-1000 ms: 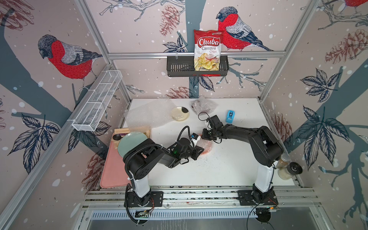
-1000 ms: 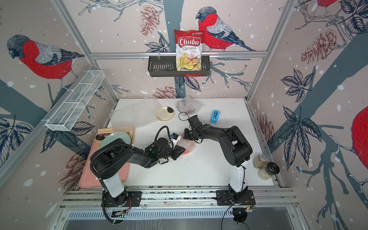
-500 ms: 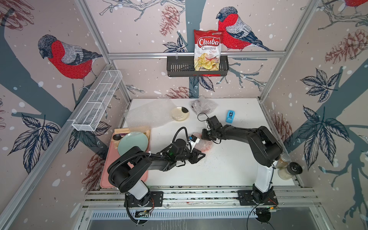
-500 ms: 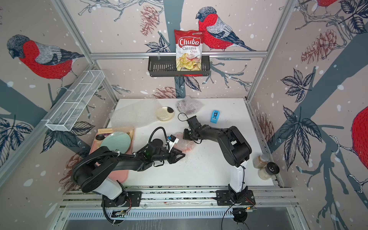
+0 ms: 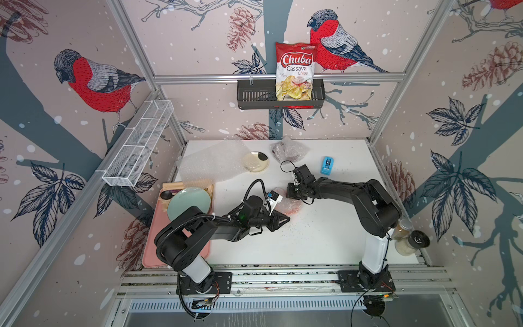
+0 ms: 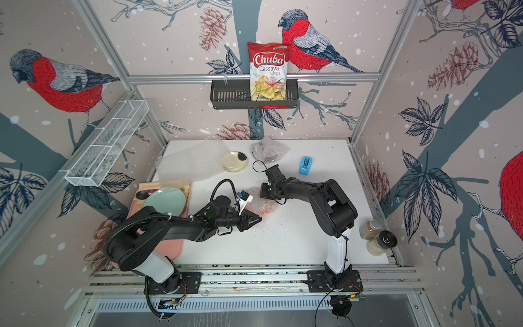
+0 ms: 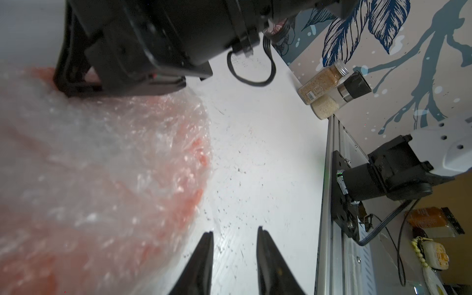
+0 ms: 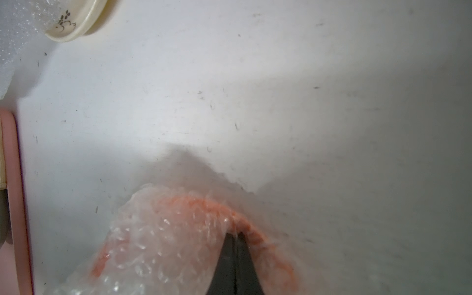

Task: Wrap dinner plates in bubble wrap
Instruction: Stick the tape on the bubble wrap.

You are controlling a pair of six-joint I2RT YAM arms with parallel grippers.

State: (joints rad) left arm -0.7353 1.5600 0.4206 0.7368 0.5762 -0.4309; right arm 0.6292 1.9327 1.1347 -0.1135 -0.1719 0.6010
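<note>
Left wrist: left hand (image 7: 235,231) (now off wrap (image 7: 102,166))

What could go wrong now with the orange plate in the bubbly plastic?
1. Only the closed right pincer presses the clear bubble wrap onto the round orange plate at its rim; if it lifts, the wrap may spring open.
2. The open left pincer sits empty beside the wrapped plate, so nothing else holds the wrap.
3. Pressing on the rim could tip or slide the plate on the smooth white table.
</note>
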